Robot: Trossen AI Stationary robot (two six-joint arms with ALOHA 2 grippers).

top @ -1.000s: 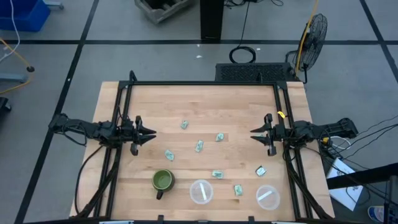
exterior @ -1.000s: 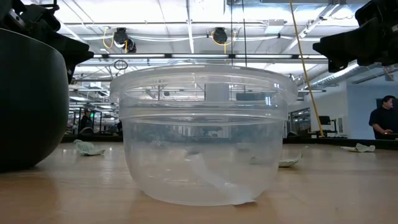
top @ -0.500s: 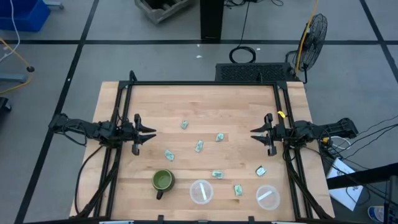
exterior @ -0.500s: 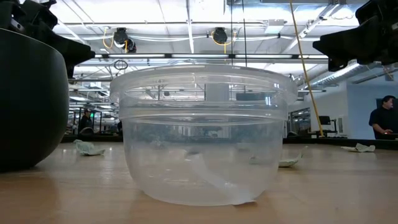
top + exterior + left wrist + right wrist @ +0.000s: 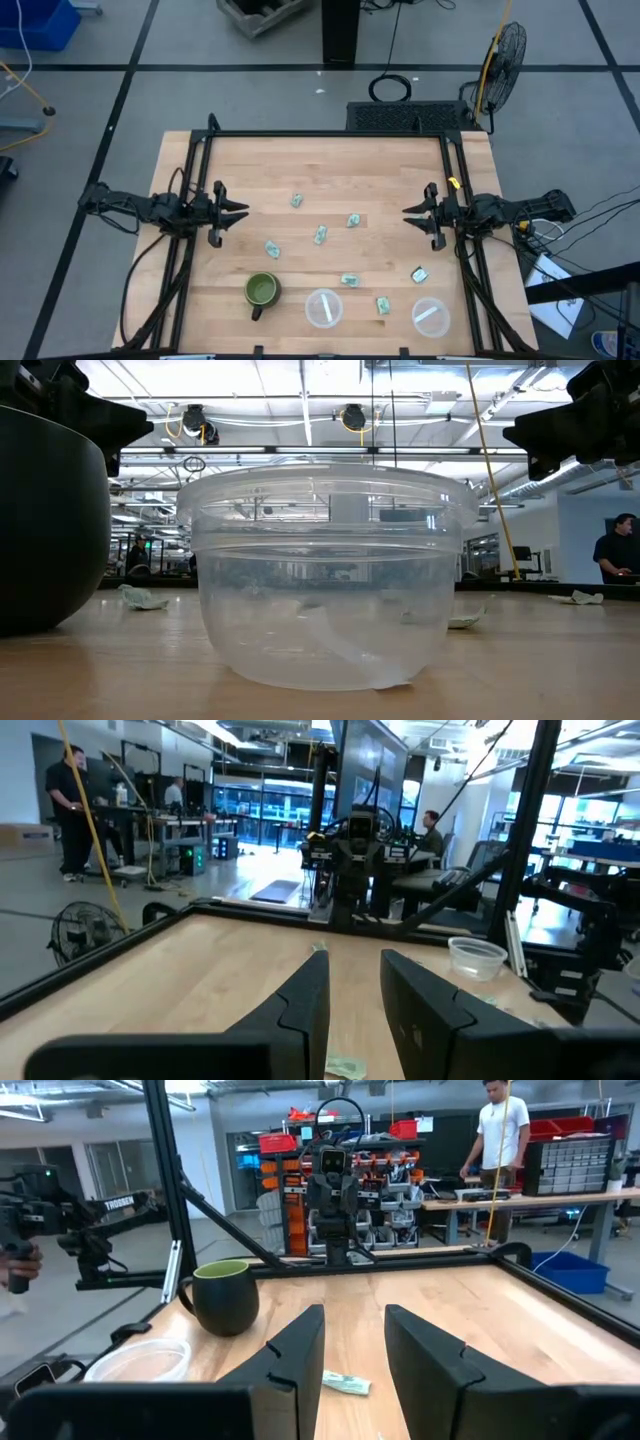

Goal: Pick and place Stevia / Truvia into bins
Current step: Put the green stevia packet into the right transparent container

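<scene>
While both arms wait at opposite tabletop (image 5: 330, 170) edges, the left end effector (image 5: 240, 211) and right end effector (image 5: 411, 215) hover empty, fingers slightly spread. Eight sweetener packets (image 5: 320, 235) lie scattered on the table. Beside the green mug (image 5: 261, 290) stand two clear cups (image 5: 324, 308).

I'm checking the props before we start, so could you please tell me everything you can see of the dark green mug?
The dark green mug stands upright on the wooden table near its front edge, left of the two clear cups. It is round, glossy like glazed ceramic, with one handle pointing toward the front edge. Its inside looks lighter green and empty. Nothing touches it but the table; both grippers hang well away.
</scene>
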